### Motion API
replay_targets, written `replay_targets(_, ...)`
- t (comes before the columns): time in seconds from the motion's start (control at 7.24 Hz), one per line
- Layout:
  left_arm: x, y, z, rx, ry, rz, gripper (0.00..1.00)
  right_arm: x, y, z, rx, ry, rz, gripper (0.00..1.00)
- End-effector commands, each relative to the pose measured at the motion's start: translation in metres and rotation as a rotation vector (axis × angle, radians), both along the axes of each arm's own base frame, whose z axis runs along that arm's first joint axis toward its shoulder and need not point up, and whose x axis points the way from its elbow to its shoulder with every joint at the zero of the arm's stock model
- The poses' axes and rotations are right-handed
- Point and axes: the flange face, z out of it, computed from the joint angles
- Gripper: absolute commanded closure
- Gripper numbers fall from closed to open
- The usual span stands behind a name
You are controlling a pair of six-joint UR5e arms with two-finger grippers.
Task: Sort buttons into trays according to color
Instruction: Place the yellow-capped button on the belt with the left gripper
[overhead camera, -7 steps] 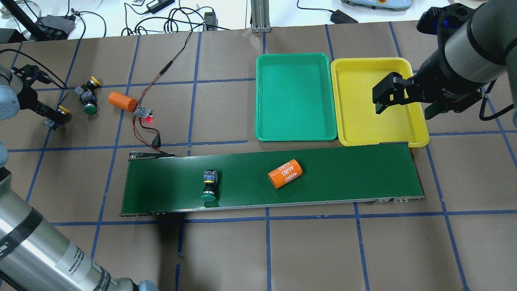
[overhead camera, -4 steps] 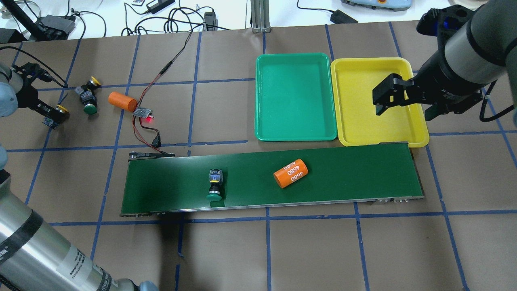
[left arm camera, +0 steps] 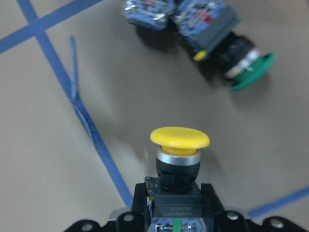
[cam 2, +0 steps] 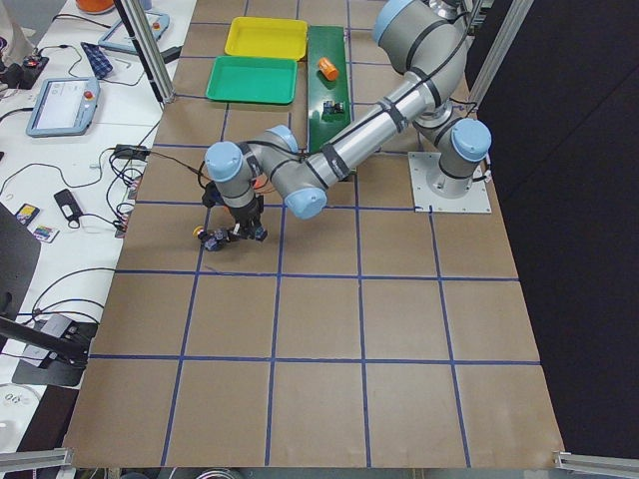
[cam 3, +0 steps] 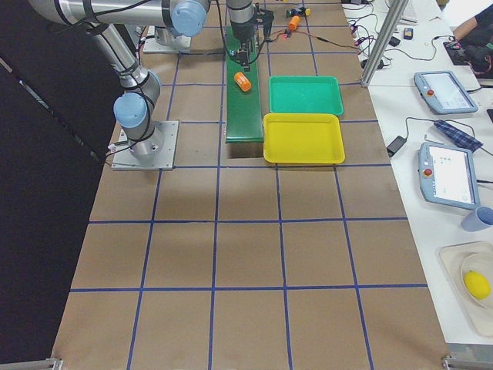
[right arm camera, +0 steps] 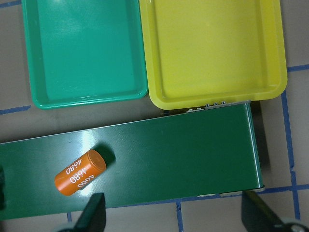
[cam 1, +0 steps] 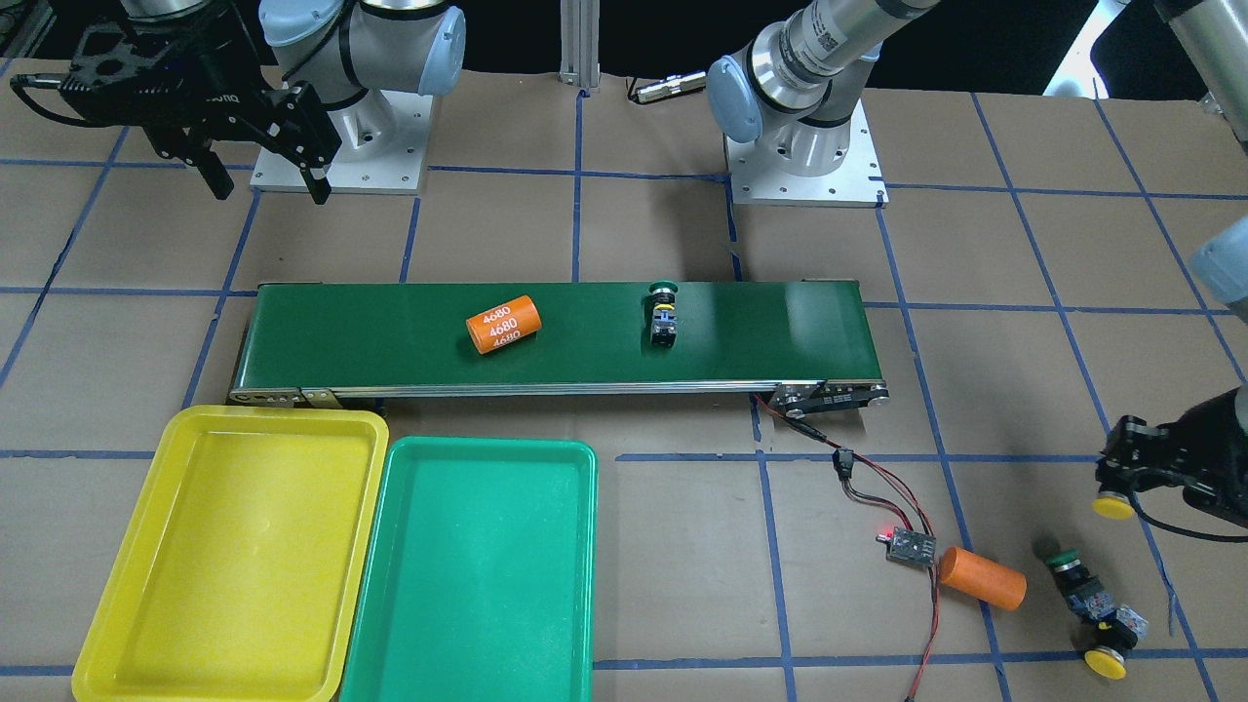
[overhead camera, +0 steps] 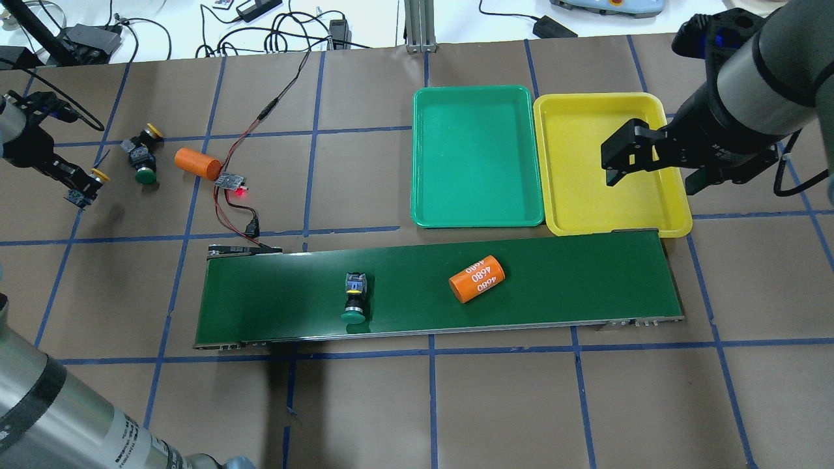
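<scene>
My left gripper (overhead camera: 79, 186) is shut on a yellow-capped button (left arm camera: 179, 145) and holds it above the table at the far left; it also shows in the front view (cam 1: 1114, 499). Beside it on the table lie a green button (overhead camera: 144, 172) and a yellow button (overhead camera: 151, 132), touching. Another green button (overhead camera: 354, 301) lies on the dark-green conveyor belt (overhead camera: 573, 280). My right gripper (overhead camera: 655, 170) is open and empty, above the right end of the belt. The green tray (overhead camera: 477, 156) stands next to the yellow tray. Both trays are empty.
An orange cylinder marked 4680 (overhead camera: 477, 279) lies on the belt to the right of the green button. A second orange cylinder (overhead camera: 197, 163) lies on the table by a small circuit board with a red light (overhead camera: 234, 182) and its wires.
My left gripper has closed on the yellow button and lifted it. The green button and the orange cylinder on the belt have shifted to the right. The right gripper has not moved.
</scene>
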Motion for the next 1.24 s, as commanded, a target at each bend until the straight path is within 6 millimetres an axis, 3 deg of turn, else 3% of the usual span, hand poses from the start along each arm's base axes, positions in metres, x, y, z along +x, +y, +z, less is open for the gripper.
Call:
replay_targets(0.0, -0.155, 0.036, 0.053, 0.051, 0.014, 0.147, 1.0, 0.0, 0.0, 0.001, -0.003, -0.002, 0.0, 0.0)
replay_targets(0.14, -0.212, 0.069, 0.057, 0.064, -0.001, 0.21, 1.0, 0.0, 0.0, 0.0, -0.002, 0.0, 0.0, 0.0)
replay_targets(0.41, -0.307, 0.136, 0.041, 0.105, 0.002, 0.312, 1.0, -0.001, 0.0, 0.001, -0.003, 0.0, 0.0, 0.0)
replay_targets(0.69, -0.375, 0.178, 0.01, 0.042, -0.003, 0.296, 1.0, -0.001, -0.001, 0.0, -0.005, 0.0, 0.0, 0.0)
replay_targets(0.97, -0.378, 0.195, -0.007, 0.027, -0.001, 0.346, 1.0, -0.001, -0.001, 0.0, -0.005, 0.0, 0.0, 0.0)
replay_targets(1.11, -0.378, 0.204, -0.02, 0.049, -0.007, 0.346, 0.87, -0.001, -0.001, 0.0, -0.006, 0.001, 0.002, 0.0)
